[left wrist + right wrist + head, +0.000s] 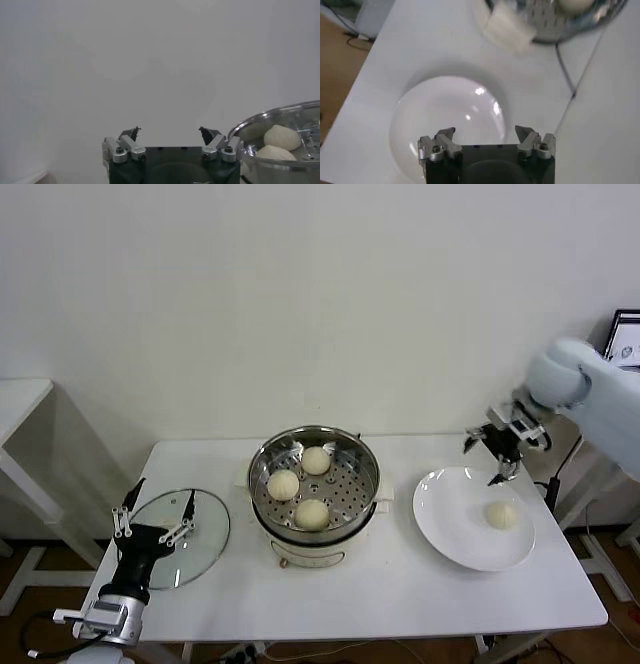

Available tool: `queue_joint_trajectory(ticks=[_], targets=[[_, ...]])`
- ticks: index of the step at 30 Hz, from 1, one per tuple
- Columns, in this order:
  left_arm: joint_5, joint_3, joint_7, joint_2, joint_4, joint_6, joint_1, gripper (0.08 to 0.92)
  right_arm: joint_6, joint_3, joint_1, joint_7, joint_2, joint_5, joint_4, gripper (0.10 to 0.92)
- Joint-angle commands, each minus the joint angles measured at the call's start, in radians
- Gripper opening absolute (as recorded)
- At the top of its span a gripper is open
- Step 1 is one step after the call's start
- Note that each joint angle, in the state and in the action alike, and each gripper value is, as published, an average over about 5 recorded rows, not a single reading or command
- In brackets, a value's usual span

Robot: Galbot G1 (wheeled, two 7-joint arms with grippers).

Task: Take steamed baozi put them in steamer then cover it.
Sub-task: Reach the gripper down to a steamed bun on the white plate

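My left gripper (155, 509) is hanging high at the table's (400, 584) near left corner, jaws spread wide, holding nothing. It is hovering over the glass lid (185, 539), which is lying flat on the table just left of the steamer (314, 484).

Steamer is sitting mid-table, uncovered. Three buns (312, 513) are resting on its perforated tray.

The white plate (473, 519) is lying to the steamer's right, carrying the fourth bun (501, 515).

My right gripper (492, 459) is hanging above the plate's far edge, jaws also wide apart and gripping nothing, well clear of that bun. White wall (300, 304) is standing behind.
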Motion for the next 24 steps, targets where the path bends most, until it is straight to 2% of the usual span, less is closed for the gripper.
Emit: queue_joint_trajectory(ticks=[1,24], targets=[[0.007,0.008,-0.004,-0.001,-0.004,0.0,0.0,0.823,-0.056,0.366,-0.373,-0.001,-0.039,-0.211,-0.119,0.823],[0.014,0.01,-0.005,-0.006,0.019,-0.001,-0.006,0.823,-0.003,0.587,-0.513,0.123,0.162,-0.404,-0.342,0.823]])
